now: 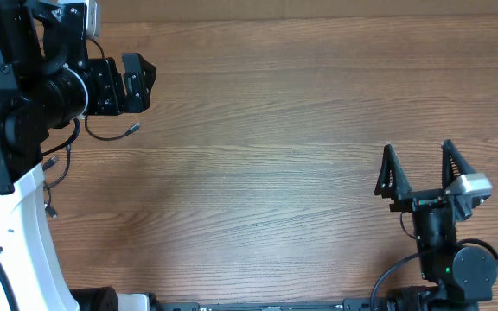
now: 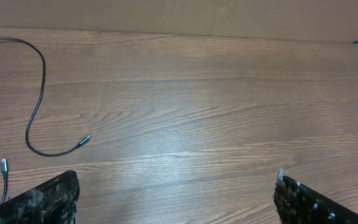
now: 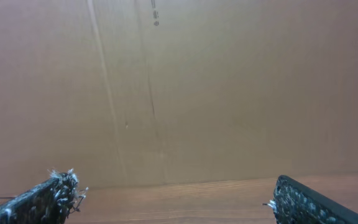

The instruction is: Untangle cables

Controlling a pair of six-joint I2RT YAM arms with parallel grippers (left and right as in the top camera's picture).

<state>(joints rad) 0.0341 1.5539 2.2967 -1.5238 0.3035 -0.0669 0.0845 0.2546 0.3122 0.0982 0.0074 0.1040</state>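
Observation:
Thin black cables lie separate on the wooden table at the far left. One cable [image 1: 104, 136] curves under my left arm and ends in a silvery plug; in the left wrist view it [image 2: 39, 106] loops down to a silvery tip. A second cable [image 1: 52, 186] with a small plug lies lower left, and its silvery end [image 2: 4, 169] shows in the left wrist view. My left gripper [image 1: 138, 82] [image 2: 176, 196] is open and empty, above the table, right of the cables. My right gripper [image 1: 418, 168] [image 3: 173, 196] is open and empty at the lower right.
The white base of the left arm [image 1: 15, 233] stands at the lower left. The right arm's base [image 1: 448, 259] sits at the front edge. A brown cardboard wall [image 3: 229, 87] stands behind the table.

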